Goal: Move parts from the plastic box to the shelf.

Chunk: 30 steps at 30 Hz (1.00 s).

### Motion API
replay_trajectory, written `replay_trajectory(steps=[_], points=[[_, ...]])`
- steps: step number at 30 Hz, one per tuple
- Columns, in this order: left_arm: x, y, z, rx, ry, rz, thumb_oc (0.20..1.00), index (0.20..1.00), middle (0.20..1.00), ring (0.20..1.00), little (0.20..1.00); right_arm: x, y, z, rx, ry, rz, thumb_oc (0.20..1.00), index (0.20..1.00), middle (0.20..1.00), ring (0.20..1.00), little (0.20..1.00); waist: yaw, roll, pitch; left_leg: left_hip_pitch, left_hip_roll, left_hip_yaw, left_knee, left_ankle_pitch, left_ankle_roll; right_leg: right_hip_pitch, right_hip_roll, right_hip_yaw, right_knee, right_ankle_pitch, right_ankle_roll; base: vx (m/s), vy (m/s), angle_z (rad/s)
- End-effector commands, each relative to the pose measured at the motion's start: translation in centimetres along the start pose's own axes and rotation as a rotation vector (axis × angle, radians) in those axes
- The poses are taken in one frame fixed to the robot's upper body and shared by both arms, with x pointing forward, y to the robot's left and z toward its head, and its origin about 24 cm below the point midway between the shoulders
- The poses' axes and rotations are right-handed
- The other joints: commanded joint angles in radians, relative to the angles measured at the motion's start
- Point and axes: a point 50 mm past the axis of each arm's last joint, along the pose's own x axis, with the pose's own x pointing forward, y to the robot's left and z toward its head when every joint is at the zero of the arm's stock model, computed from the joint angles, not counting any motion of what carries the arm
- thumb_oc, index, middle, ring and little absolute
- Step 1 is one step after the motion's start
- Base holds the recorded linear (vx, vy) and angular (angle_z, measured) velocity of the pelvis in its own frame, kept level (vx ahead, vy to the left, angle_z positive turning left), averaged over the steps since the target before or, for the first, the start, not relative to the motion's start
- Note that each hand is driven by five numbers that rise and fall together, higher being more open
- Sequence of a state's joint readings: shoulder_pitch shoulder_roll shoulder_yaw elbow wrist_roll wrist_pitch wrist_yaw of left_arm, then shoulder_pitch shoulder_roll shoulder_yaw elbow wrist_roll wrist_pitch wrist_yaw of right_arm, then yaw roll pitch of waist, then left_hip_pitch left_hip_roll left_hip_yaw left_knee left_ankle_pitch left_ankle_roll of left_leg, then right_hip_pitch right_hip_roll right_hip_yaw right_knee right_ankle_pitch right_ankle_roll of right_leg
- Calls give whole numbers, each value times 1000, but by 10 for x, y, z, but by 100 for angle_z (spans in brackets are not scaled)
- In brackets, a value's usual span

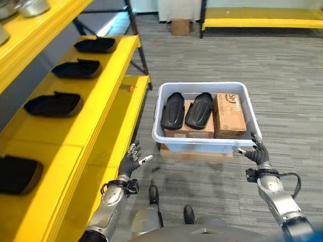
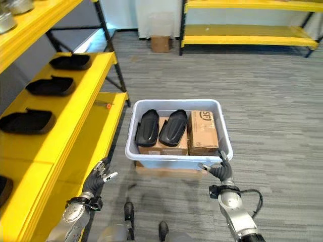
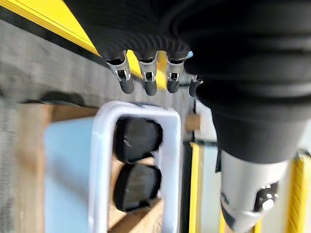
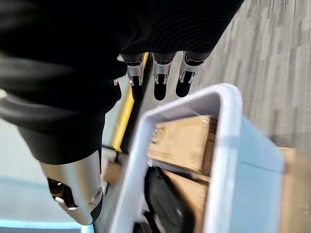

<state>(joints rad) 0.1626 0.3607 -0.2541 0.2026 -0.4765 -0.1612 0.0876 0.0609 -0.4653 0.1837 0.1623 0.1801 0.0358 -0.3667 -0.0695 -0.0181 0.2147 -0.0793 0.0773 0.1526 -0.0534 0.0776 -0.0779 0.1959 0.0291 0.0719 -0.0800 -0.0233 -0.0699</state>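
A pale blue plastic box (image 1: 207,143) stands on a cardboard box ahead of me. Two black parts (image 1: 172,110) (image 1: 198,110) lie side by side on cardboard boxes (image 1: 229,115) inside it. Several more black parts (image 1: 54,104) rest in a row on the yellow shelf (image 1: 75,131) to my left. My left hand (image 1: 132,161) hangs open, holding nothing, between the shelf and the box's near left corner. My right hand (image 1: 257,151) is open just by the box's near right corner; whether it touches the rim I cannot tell. In the right wrist view its fingers (image 4: 158,77) point straight past the rim (image 4: 218,145).
A cardboard box (image 1: 197,153) lies under the box. A small cardboard box (image 1: 180,26) stands far back on the floor beside a low yellow rack (image 1: 262,22). Metal bowls (image 1: 31,7) sit on the upper shelf. Grey carpet stretches right of the box.
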Motion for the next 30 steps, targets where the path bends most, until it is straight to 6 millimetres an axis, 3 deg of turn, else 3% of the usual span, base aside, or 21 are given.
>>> replay_trajectory(steps=[1,12,15,16,17,18,20,24,25,27,30], points=[[9,-3,25,44,-117,-42,1000,1000,1000,1000,1000,-3,-7,15,59,-68,4,1000,1000,1000,1000,1000,-7,-10,-12,76,-8,46,-6,30,33,-86,-71,-178,43,53,106,128,169,-10],[8,1,18,118,-59,-62,1000,1000,1000,1000,1000,2,16,24,142,-64,21,1000,1000,1000,1000,1000,4,2,-67,187,-60,59,-34,-57,94,-116,-84,-198,118,34,132,107,134,-1],[11,-1,20,135,-59,-72,1000,1000,1000,1000,1000,8,22,36,159,-106,19,1000,1000,1000,1000,1000,15,1,-59,199,-72,76,-34,-69,123,-154,-90,-238,260,34,148,15,176,-21],[11,-1,20,143,-57,-76,1000,1000,1000,1000,1000,9,23,39,158,-119,18,1000,1000,1000,1000,1000,17,1,-55,201,-74,79,-34,-72,130,-168,-93,-249,300,46,156,-31,101,-17],[13,-2,20,134,-45,-91,1000,1000,1000,1000,1000,12,27,46,166,-137,14,1000,1000,1000,1000,1000,25,-1,-42,205,-80,86,-34,-79,147,-227,-113,-272,439,85,190,-37,129,-20],[14,-2,22,143,-53,-103,1000,1000,1000,1000,1000,14,28,49,175,-148,6,1000,1000,1000,1000,1000,32,3,-30,212,-75,92,-34,-84,153,-258,-127,-296,529,100,201,-28,112,-47],[14,-5,22,149,-51,-117,1000,1000,1000,1000,1000,17,29,53,179,-163,-6,1000,1000,1000,1000,1000,41,5,-15,229,-69,100,-34,-90,155,-296,-152,-320,603,122,213,19,41,-45],[11,-6,20,140,-38,-113,1000,1000,1000,1000,1000,21,33,56,207,-155,-16,1000,1000,1000,1000,1000,45,-2,-6,279,-59,121,-34,-122,129,-304,-213,-351,423,169,233,131,-124,-6],[11,-7,20,145,-33,-129,1000,1000,1000,1000,1000,22,32,56,194,-167,-15,1000,1000,1000,1000,1000,41,-14,-1,288,-51,120,-34,-122,116,-298,-221,-349,215,244,232,132,-340,-6],[6,-12,11,106,1,-194,1000,1000,1000,1000,1000,21,33,52,173,-172,4,1000,1000,1000,1000,1000,31,-21,2,307,-46,86,-34,-142,114,-315,-235,-268,125,316,253,158,-351,-11],[4,-18,2,128,11,-196,1000,1000,1000,1000,1000,22,30,47,172,-139,16,1000,1000,1000,1000,1000,20,-16,-19,305,-36,62,-34,-129,97,-260,-204,-245,36,265,238,170,-219,31]])
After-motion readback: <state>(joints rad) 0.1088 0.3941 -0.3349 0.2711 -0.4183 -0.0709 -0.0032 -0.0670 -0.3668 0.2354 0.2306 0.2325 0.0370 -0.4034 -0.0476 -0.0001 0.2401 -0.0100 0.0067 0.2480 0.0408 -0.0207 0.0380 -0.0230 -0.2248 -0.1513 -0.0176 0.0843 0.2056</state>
